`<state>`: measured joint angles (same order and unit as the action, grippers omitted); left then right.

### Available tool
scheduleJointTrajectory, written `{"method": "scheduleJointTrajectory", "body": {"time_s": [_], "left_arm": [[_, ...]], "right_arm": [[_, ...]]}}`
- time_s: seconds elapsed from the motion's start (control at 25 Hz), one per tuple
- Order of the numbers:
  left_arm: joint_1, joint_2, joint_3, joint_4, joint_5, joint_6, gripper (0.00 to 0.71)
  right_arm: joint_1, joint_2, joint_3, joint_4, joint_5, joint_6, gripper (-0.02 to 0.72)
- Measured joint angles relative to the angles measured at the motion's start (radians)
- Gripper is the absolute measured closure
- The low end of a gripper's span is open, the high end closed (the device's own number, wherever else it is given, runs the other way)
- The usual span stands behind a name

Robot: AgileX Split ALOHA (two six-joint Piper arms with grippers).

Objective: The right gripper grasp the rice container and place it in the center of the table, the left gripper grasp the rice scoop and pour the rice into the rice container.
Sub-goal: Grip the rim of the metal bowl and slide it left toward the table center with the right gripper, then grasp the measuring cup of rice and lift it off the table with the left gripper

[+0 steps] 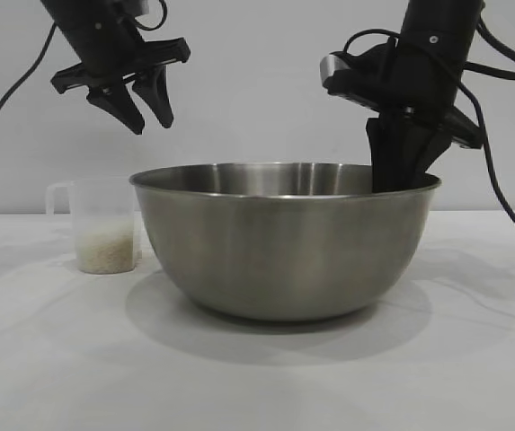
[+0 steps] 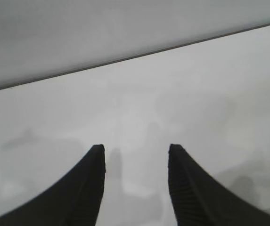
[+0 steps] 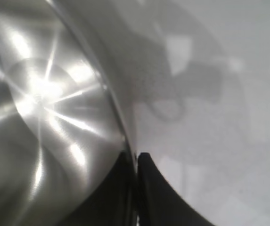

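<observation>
Bowl (image 1: 284, 242) sits upright, mouth up, your right gripper (image 3: 136, 162) pinching its rim between near-closed fingers, while your left gripper (image 1: 146, 112) hangs part-open, empty.

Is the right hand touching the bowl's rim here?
Touching. In the right wrist view, the right hand straddles the bowl rim, one finger inside, one outside, both pressed against the thin wall with no gap visible.
</observation>
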<state>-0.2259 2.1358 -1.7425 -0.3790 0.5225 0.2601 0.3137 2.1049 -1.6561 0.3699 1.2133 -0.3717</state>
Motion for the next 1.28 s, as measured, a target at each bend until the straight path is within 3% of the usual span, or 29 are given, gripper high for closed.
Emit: {"method": "scheduleJointTrajectory", "body": {"time_s": [0.24, 0.4, 0.48, 0.56, 0.68, 0.72, 0.8, 0.88, 1.0, 1.12, 1.2, 1.28], "left_arm": [[0.0, 0.0, 0.0, 0.0, 0.0, 0.0, 0.444], [0.0, 0.0, 0.0, 0.0, 0.0, 0.0, 0.444], [0.0, 0.0, 0.0, 0.0, 0.0, 0.0, 0.444], [0.0, 0.0, 0.0, 0.0, 0.0, 0.0, 0.444], [0.0, 0.0, 0.0, 0.004, 0.0, 0.0, 0.444], [0.0, 0.0, 0.0, 0.006, 0.0, 0.0, 0.444], [0.0, 0.0, 0.0, 0.008, 0.0, 0.0, 0.444], [0.0, 0.0, 0.0, 0.011, 0.0, 0.0, 0.444], [0.0, 0.0, 0.0, 0.011, 0.002, 0.0, 0.444], [0.0, -0.002, 0.0, 0.012, 0.016, 0.0, 0.444], [0.0, -0.008, 0.0, 0.015, 0.021, 0.0, 0.444], [0.0, -0.018, 0.0, 0.025, 0.023, 0.0, 0.444]], "right_arm": [[0.0, -0.09, 0.0, 0.005, -0.025, -0.002, 0.321], [0.0, -0.154, 0.065, 0.021, -0.107, -0.004, 0.321], [0.0, -0.196, 0.159, 0.049, -0.177, -0.044, 0.321], [0.0, -0.257, 0.282, 0.14, -0.286, -0.151, 0.321], [0.0, -0.381, 0.506, 0.338, -0.442, -0.389, 0.321], [0.0, -0.429, 0.56, 0.397, -0.49, -0.472, 0.371], [0.0, -0.506, 0.667, 0.453, -0.562, -0.578, 0.373], [0.0, -0.562, 0.739, 0.459, -0.634, -0.618, 0.373], [-0.009, -0.585, 0.791, 0.459, -0.686, -0.591, 0.373], [-0.04, -0.585, 0.798, 0.451, -0.659, -0.502, 0.373], [-0.055, -0.587, 0.798, 0.392, -0.623, -0.438, 0.373], [-0.055, -0.591, 0.798, 0.257, -0.604, -0.322, 0.373]]}}
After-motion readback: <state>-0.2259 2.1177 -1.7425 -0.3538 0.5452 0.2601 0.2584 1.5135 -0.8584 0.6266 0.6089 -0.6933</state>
